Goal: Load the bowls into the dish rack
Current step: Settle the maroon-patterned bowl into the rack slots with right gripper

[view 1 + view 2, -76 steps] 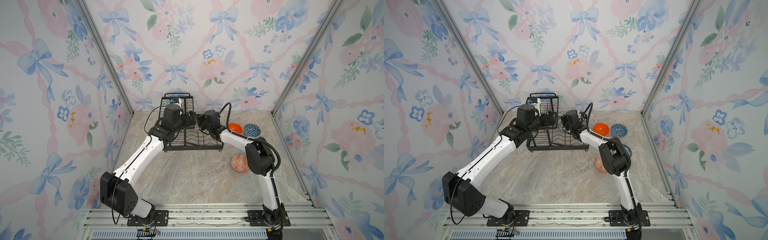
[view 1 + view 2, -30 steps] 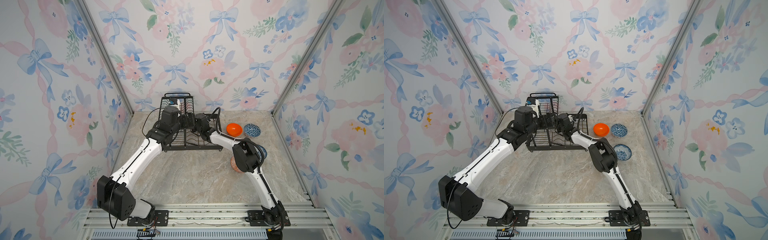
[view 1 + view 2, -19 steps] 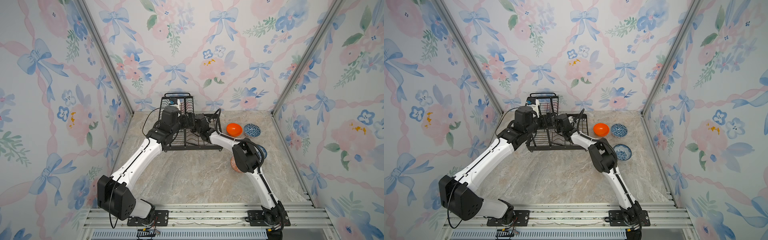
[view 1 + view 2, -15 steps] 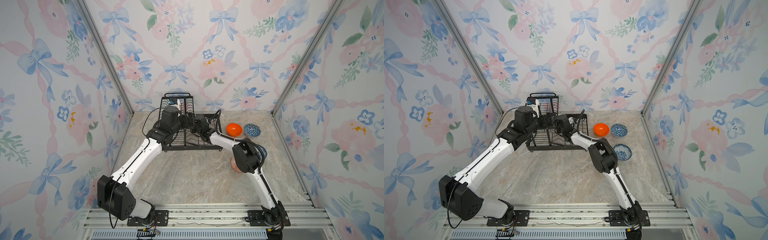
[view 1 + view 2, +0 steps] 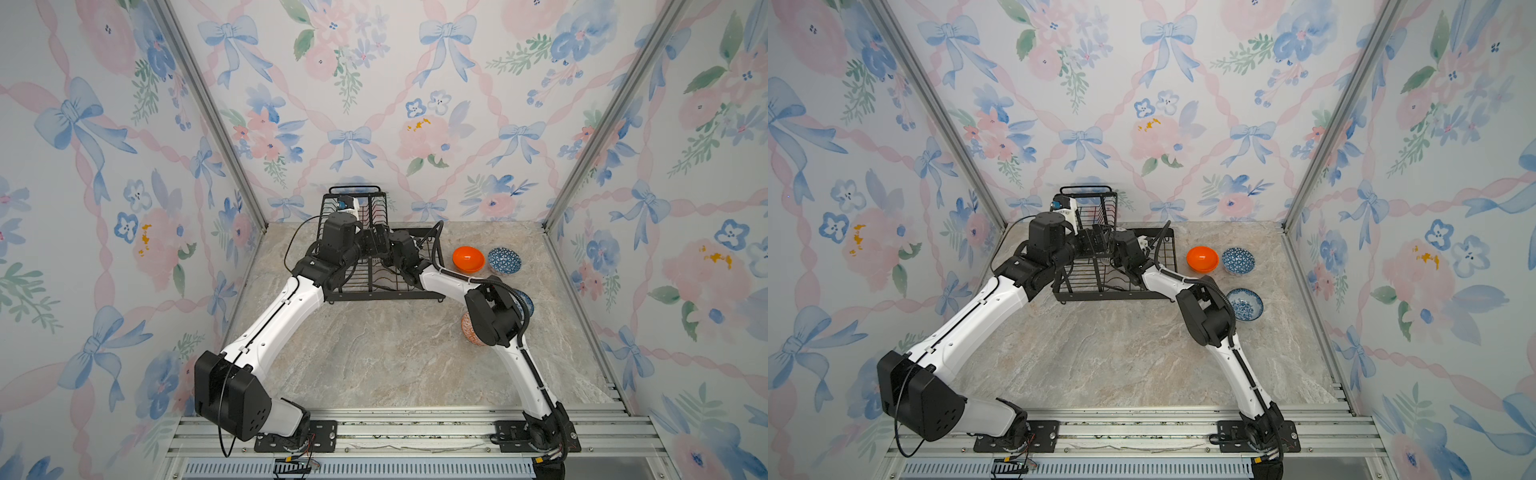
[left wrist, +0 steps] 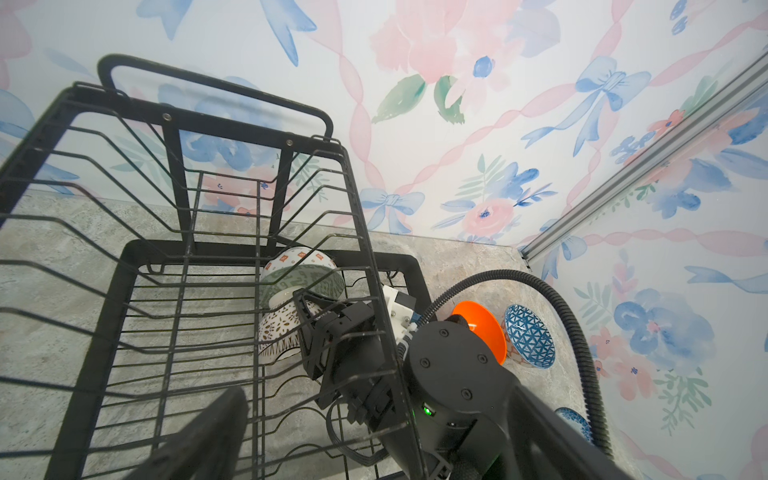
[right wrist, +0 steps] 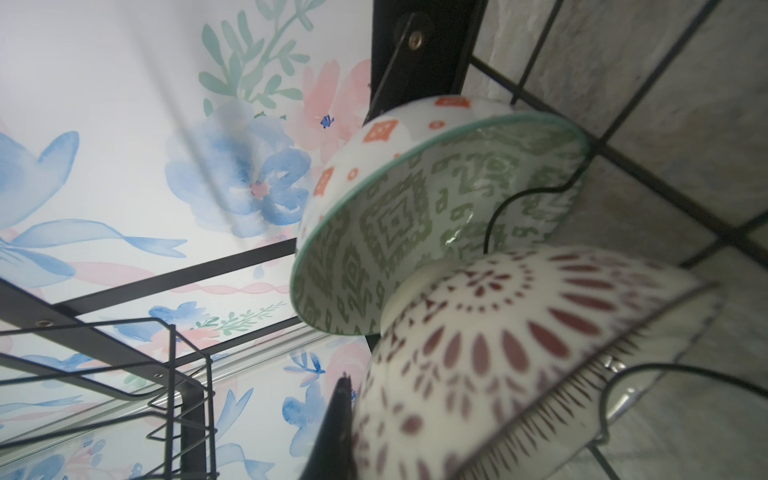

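**Inspector:** State of the grippers?

**Operator:** My right gripper (image 6: 304, 318) is down in the lower tray of the dish rack (image 5: 386, 296). Its jaws are nearly shut, and I judge they pinch the rim of the lattice bowl (image 6: 277, 332). My left gripper (image 5: 368, 246) hangs spread wide and empty by the upper basket (image 5: 355, 193), at the centre of both top views.

**Inspector:** Location of the bowls?

**Operator:** The green-patterned bowl (image 7: 415, 216) stands on edge in the tray. The lattice bowl leans just in front of it, foot towards its mouth; I cannot tell if they touch. Four sit on the table (image 5: 374, 353), right of the rack:
- the plain orange bowl (image 5: 468, 258)
- the blue geometric bowl (image 5: 504, 261)
- the floral bowl (image 5: 1245, 304)
- the orange-patterned bowl (image 5: 466, 330), half hidden behind my right elbow (image 5: 492, 316)

**Inspector:** Hazards?

**Operator:** If I release before the rim sits in a slot, the bowl may tip against the green one and chip. On withdrawal, a finger or the hose (image 6: 494, 274) could catch a wire and drag the rack. The grippers are also close enough to strike each other.
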### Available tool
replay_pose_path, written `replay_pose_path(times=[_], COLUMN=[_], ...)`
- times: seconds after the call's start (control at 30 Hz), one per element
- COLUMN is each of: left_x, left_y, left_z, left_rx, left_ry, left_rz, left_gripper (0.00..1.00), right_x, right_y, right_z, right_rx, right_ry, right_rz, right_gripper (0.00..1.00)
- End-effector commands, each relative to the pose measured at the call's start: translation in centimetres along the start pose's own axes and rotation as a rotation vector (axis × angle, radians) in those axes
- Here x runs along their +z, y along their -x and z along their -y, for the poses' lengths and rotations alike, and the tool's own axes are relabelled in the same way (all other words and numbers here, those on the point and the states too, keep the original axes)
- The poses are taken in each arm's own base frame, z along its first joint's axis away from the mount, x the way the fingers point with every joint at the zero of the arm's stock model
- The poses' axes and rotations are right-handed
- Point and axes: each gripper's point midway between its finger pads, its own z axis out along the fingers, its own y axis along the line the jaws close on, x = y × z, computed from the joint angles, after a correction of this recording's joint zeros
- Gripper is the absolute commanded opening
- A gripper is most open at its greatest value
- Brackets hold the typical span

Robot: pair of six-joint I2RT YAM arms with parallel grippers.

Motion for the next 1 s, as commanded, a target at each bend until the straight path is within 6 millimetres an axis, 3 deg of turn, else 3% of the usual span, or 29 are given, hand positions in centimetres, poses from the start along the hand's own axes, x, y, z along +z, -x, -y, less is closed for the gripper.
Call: replay_pose_path(times=[0.0,0.97], left_x=[0.1,-0.1], left_y=[-2.8,-3.9], left_z=[-1.2,-0.2], left_rx=[-0.038,-0.031], left_ry=[0.029,0.04], left_rz=[-0.088,-0.09], left_gripper=[0.98,0.98], right_x=[-1.0,-2.2], right_y=[-1.6,-0.3], right_z=[1.5,0.8], right_rx=[-0.012,0.021], right_ry=[-0.075,-0.051], right_rz=[-0.046,-0.045], right_gripper=[0.11,0.2])
